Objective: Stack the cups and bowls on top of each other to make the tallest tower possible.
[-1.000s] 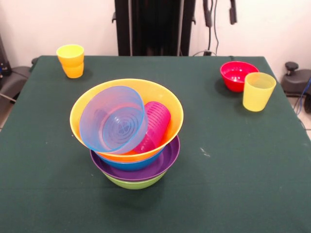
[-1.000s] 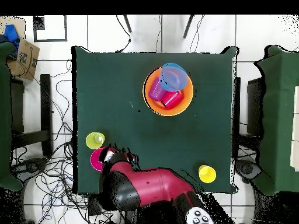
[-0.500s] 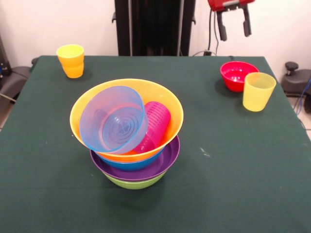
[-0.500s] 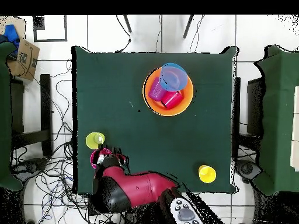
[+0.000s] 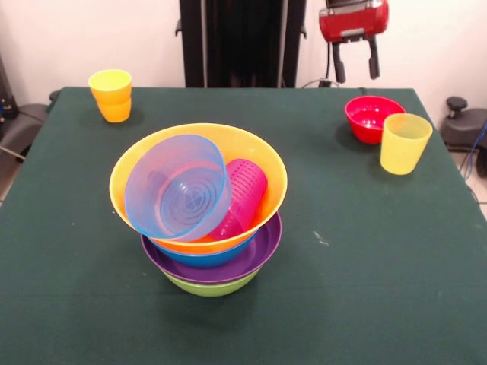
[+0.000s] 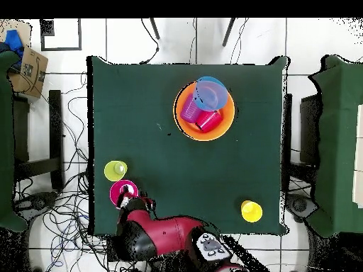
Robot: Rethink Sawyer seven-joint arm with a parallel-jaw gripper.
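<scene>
Just below the open pincer (image 5: 354, 64), red-pink bowl (image 5: 373, 118).

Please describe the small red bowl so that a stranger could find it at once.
In the front view, look at the green table's far right corner, under the gripper. The small red bowl sits upright there, just behind the pale yellow cup. It is the only bowl outside the tower.

The arm (image 5: 352, 19) is cut off by the top edge. The orange bowl (image 5: 262, 163) hides most of the blue bowl (image 5: 199, 257) beneath it.
</scene>
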